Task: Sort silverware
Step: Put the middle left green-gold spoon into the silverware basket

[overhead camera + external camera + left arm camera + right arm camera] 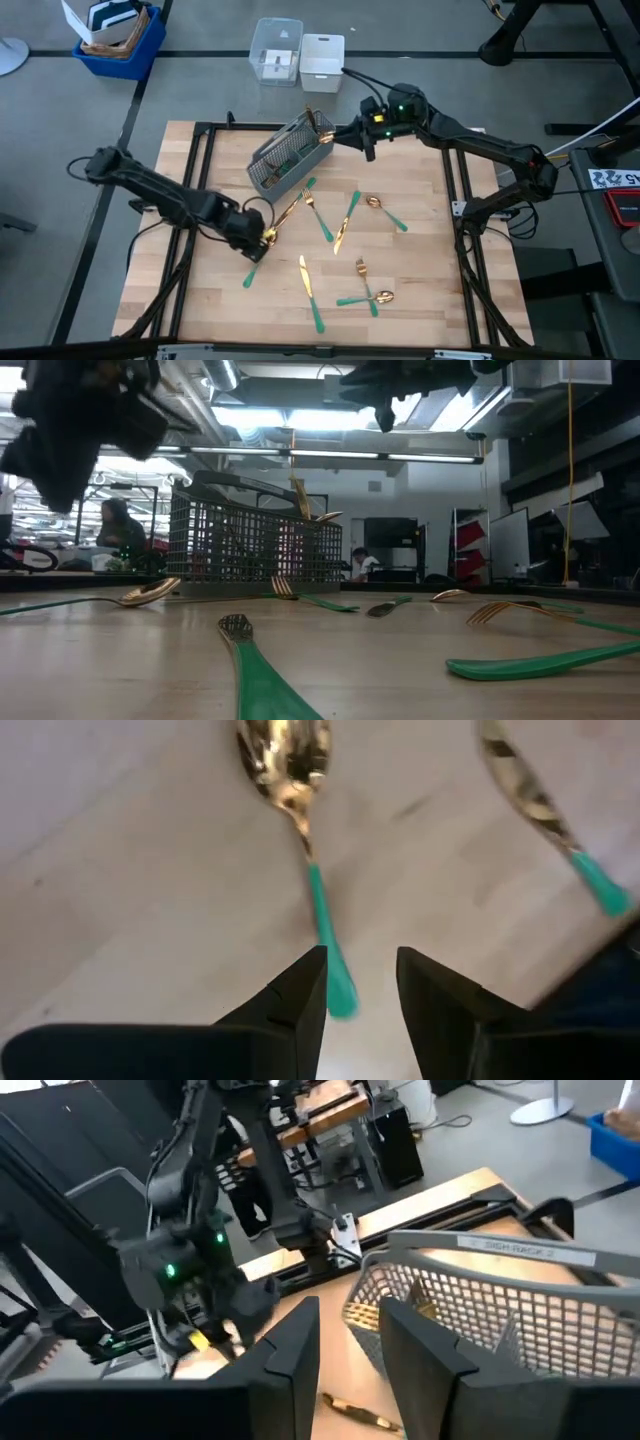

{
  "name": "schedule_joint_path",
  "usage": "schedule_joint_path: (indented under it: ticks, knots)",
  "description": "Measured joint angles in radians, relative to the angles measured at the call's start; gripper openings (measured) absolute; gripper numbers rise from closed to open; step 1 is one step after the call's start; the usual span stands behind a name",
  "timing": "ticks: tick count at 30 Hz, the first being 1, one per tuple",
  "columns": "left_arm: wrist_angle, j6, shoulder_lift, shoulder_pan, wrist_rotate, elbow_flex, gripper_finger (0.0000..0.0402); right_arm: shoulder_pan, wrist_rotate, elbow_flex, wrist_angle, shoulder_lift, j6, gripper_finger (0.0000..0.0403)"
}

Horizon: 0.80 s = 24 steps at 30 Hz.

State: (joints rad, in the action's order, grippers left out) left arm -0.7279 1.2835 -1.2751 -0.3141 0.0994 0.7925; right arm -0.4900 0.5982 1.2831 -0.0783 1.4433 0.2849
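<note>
High view: a few pieces stand in the caddy (290, 152); most silverware (340, 235) lies scattered on the table (420, 270), so sorting has barely begun.

Left wrist view: the left gripper (360, 982), part open and empty, hovers over a spoon (300, 810), bowl away, handle toward it.

Right wrist view: the right gripper (345, 1335), part open and empty, hangs beside the caddy.

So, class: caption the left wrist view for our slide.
Left hand open above a teal-handled gold spoon on the wooden table.
</note>
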Motion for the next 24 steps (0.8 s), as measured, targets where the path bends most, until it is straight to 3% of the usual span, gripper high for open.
schedule_joint_path:
  ticks: [10, 24]
  knots:
    - [0.071, 0.044, -0.199, 0.0, -0.165, 0.0, 0.0114, 0.0, -0.003, 0.0, -0.023, 0.0, 0.009, 0.0111]
    - [0.162, 0.052, -0.323, -0.009, -0.169, 0.003, 0.0114, 0.0, -0.003, 0.0, -0.061, 0.0, -0.001, 0.0111]
